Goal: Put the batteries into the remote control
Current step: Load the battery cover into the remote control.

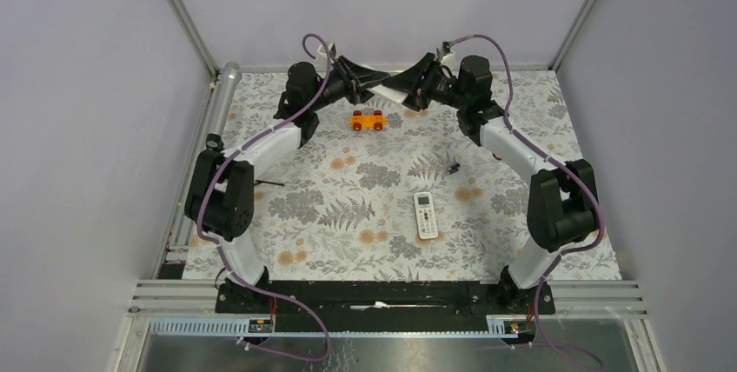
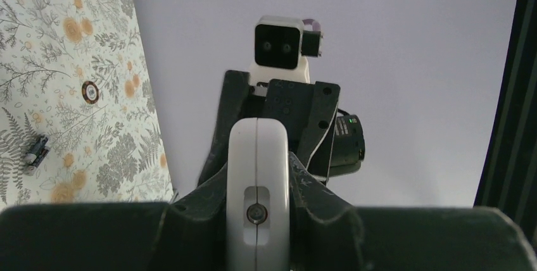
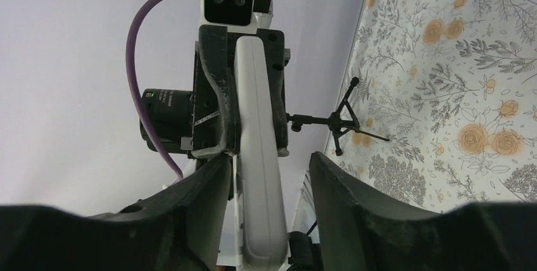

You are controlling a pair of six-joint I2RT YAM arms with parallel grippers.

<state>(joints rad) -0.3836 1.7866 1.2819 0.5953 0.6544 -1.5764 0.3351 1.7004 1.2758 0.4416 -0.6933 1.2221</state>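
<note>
Bright, even, diffuse light fills all three views, and the pale lilac enclosure walls (image 1: 78, 129) are uniformly lit. On the grey floral tablecloth (image 1: 348, 189) the arms cast only faint, soft-edged shadows. The overhead picture is sharp, though its smallest items resolve poorly. In the left wrist view the near black fingers (image 2: 95, 236) smear into a dark blur along the bottom edge, as they do in the right wrist view. The slim white-edged remote control (image 2: 258, 157) carries a soft sheen.

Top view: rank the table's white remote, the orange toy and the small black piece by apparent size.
1. White remote, though it lies nearer the camera than the toy.
2. Orange toy.
3. Black piece, clearly smallest.
</note>
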